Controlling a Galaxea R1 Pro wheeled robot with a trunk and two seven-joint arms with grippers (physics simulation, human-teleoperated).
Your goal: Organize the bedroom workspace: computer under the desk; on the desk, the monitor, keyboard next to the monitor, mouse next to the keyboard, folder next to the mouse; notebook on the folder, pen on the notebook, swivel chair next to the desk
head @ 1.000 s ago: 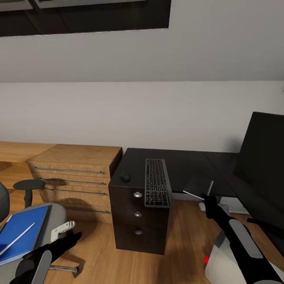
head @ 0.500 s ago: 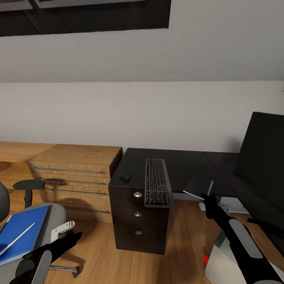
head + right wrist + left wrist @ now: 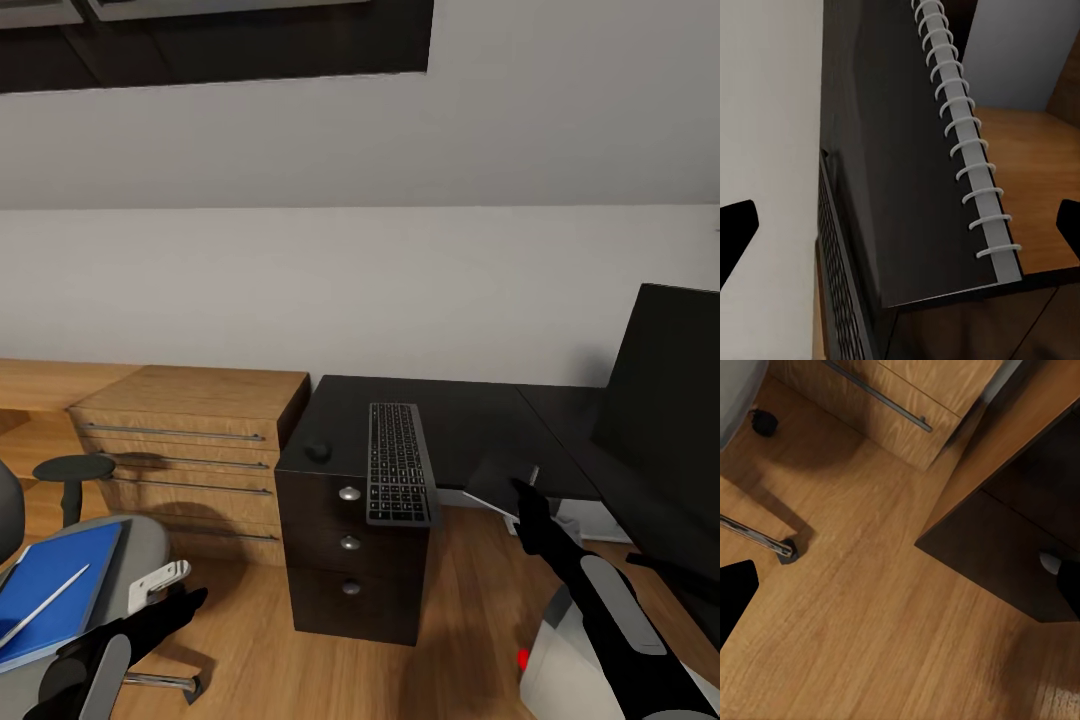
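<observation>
On the black desk [image 3: 470,410] lie the keyboard [image 3: 400,462] and, to its left, the small black mouse [image 3: 318,451]. The monitor [image 3: 668,400] stands at the right. A dark spiral-bound notebook [image 3: 907,150] sits tilted at the desk's front edge [image 3: 500,470], right of the keyboard. My right gripper [image 3: 520,492] is open, its fingers spread either side of the notebook. The blue folder [image 3: 55,590], with the pen [image 3: 42,604] on it, rests on the swivel chair [image 3: 150,545]. Low beside the chair, my left gripper [image 3: 185,603] is open and holds nothing. The computer [image 3: 560,665] stands at the bottom right.
A light wooden drawer chest [image 3: 190,440] stands left of the desk's black drawer unit [image 3: 350,560]. Wooden floor [image 3: 885,622] lies between the chair's chrome base [image 3: 765,540] and the drawer unit.
The notebook's white edges show shorter and it looks tipped flatter. My right gripper's tip has edged slightly up toward it. The left arm has not moved.
</observation>
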